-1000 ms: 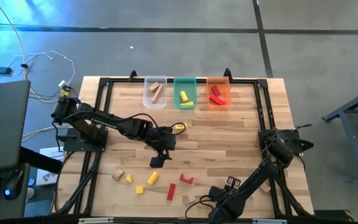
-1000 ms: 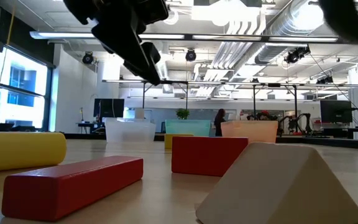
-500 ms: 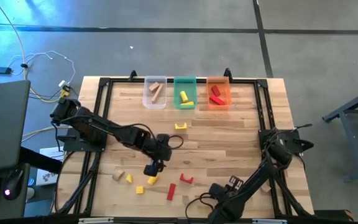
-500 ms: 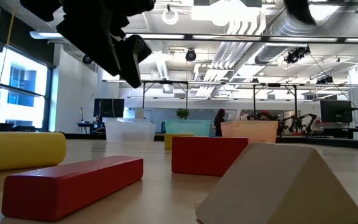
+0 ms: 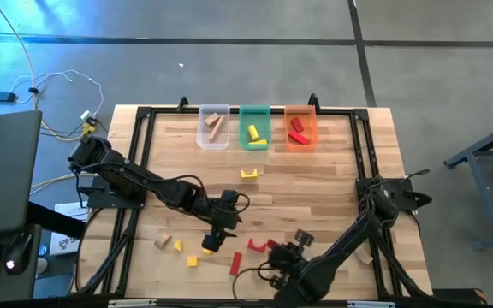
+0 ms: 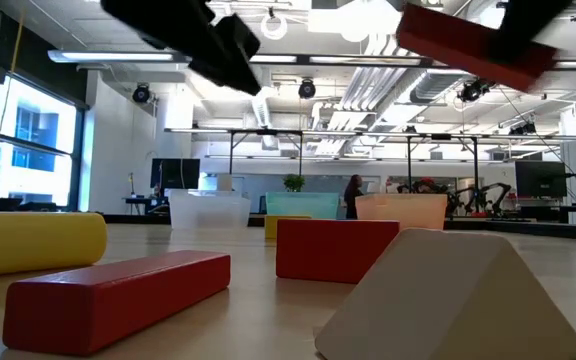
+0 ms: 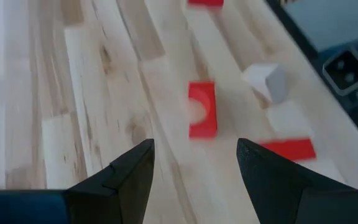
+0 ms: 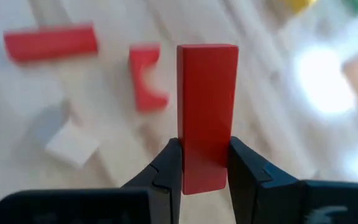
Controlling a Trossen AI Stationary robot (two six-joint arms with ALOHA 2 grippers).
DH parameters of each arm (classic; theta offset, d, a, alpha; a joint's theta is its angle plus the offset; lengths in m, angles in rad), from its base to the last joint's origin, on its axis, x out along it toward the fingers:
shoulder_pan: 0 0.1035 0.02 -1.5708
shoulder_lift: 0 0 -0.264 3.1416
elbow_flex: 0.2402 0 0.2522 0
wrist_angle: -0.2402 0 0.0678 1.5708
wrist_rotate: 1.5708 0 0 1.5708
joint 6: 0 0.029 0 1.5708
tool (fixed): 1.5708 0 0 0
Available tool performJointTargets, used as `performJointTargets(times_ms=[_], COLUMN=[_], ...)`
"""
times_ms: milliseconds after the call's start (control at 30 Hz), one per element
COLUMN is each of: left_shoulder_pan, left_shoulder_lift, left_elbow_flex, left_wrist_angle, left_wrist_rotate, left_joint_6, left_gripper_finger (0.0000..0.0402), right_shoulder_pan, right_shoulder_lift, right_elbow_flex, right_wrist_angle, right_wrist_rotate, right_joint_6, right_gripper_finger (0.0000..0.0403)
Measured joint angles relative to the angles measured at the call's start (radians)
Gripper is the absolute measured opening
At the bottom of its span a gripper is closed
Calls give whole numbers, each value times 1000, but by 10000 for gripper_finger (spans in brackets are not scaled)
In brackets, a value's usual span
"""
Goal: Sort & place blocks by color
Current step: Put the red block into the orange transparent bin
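My right gripper (image 8: 204, 155) is shut on a red bar (image 8: 207, 106), which the low view shows high above the table (image 6: 468, 45). In the high view this gripper (image 5: 274, 249) hovers near the table's near edge, beside a red arch (image 5: 254, 245). My left gripper (image 7: 194, 168) is open and holds nothing. It hangs over a yellow cylinder (image 5: 211, 243), and its wrist view looks onto the red arch (image 7: 202, 109), a tan block (image 7: 266, 81) and another red bar (image 7: 288, 149). That second red bar (image 5: 236, 263) lies flat on the table. My right gripper pinches the red bar between its two fingers (image 8: 169, 163) at the bar's near end (image 8: 205, 171). The bar sticks out forward past the fingertips, in line with them. It is lifted clear of the table and shows tilted in the low view.
Clear bin (image 5: 213, 127), green bin (image 5: 254, 127) and orange bin (image 5: 300, 127) stand in a row at the far edge, each holding blocks. A yellow arch (image 5: 248, 174) lies mid-table. Tan and yellow pieces (image 5: 178, 245) and a tan wedge (image 6: 448, 295) lie near the near edge.
My left gripper has moved toward the near edge and now hangs over the yellow cylinder. My right gripper has moved toward the table's left. The red bar it holds now shows high in the low view, where it did not show before.
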Motion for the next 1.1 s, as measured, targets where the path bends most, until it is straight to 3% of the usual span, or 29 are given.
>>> performJointTargets(times_ms=[233, 500, 933, 1100], left_shoulder_pan=[1, 1, 2, 4], left_shoulder_lift=[0, 0, 1, 1], left_elbow_flex=[0, 0, 0, 0], left_wrist_angle=[158, 188, 263, 269], left_wrist_rotate=[-18, -113, -110, -111], left_joint_6=[10, 34, 35, 35], left_gripper_finger=[216, 216, 215, 191], right_shoulder_pan=[-79, -140, -170, -171], right_shoulder_lift=[-2, -3, -4, -4], right_elbow_flex=[80, 142, 147, 147], right_wrist_angle=[-41, -68, -65, -64], right_wrist_rotate=[65, 67, 70, 74], right_joint_6=[-206, -345, -398, -398], right_gripper_finger=[69, 69, 70, 70])
